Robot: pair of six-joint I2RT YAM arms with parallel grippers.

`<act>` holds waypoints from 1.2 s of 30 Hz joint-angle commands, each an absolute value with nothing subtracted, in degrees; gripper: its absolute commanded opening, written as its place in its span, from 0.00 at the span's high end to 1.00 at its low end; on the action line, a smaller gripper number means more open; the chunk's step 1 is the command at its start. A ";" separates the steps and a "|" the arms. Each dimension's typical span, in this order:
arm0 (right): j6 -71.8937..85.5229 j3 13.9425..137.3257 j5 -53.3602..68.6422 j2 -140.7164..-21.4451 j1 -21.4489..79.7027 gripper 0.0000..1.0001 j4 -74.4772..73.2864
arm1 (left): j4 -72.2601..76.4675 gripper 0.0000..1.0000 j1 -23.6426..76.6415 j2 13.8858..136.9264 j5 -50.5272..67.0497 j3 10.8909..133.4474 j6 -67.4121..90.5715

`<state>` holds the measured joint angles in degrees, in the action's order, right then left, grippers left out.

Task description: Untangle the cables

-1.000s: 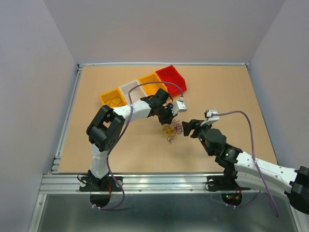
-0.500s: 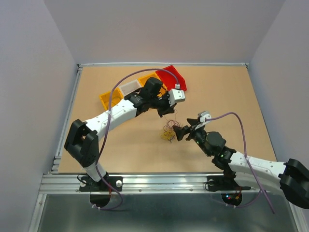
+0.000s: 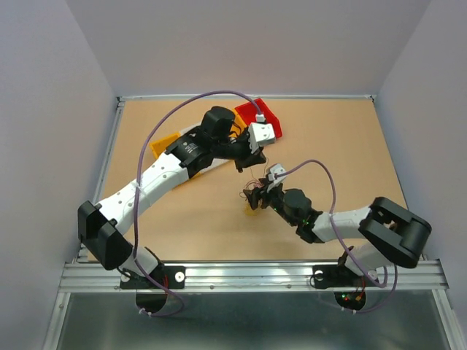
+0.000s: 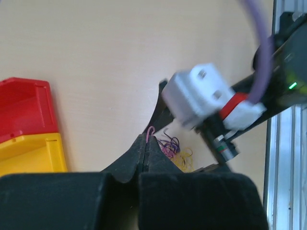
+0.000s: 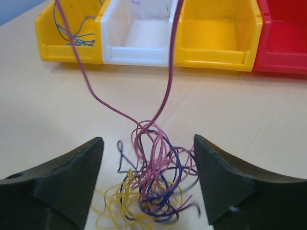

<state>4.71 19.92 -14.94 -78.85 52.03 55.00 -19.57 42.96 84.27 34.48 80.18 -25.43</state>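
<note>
On the tan table (image 3: 336, 138), before the row of bins (image 5: 139, 55), the right gripper (image 5: 146, 158) stands open astride the cable clump (image 5: 153, 196). The left gripper (image 4: 146, 143), pinched closed, holds one pink wire (image 5: 169, 72) raised above it. Extraction step: the next move likely calls for pinning the clump and drawing this strand free.

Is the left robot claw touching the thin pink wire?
Touching. The left wrist view shows the left gripper shut, with the thin pink wire poking out from its closed fingertips.

Overhead view looks down; both close wrist views share the cables (image 5: 153, 189).
</note>
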 commanded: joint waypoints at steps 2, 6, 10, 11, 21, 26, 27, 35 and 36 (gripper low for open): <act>6.67 26.54 -16.35 -90.49 51.50 0.35 65.29 | -19.42 1.00 43.51 79.63 34.11 89.45 -21.80; 10.80 26.81 -16.78 -98.07 51.42 0.52 68.73 | -19.51 1.00 43.42 79.10 24.91 96.05 -20.22; 14.49 24.79 -19.77 -100.63 51.07 0.80 69.70 | -19.16 1.00 42.02 79.98 16.12 105.09 -16.36; 15.11 24.18 -20.12 -100.63 51.06 0.77 69.87 | -18.81 1.00 41.23 80.07 14.87 106.25 -14.78; 19.51 13.46 -27.50 -92.56 49.84 0.75 69.79 | -11.69 1.00 22.44 80.94 12.92 113.38 -6.60; 21.09 9.15 -30.93 -85.27 49.31 0.84 69.17 | -9.41 1.00 17.58 83.23 13.10 113.81 -5.01; 21.27 8.18 -31.72 -82.90 49.13 0.88 68.56 | -9.32 1.00 16.97 83.75 13.27 113.99 -4.92; 25.74 2.91 -41.56 -68.49 49.04 0.99 62.23 | -9.23 1.00 11.18 86.66 11.34 117.51 -1.94; 26.27 2.20 -44.79 -64.29 49.13 0.99 60.49 | -8.45 1.00 10.21 85.96 11.60 117.07 -0.72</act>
<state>22.52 5.41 -34.24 -72.12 49.45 63.48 -13.04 13.32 87.72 12.82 113.93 -4.19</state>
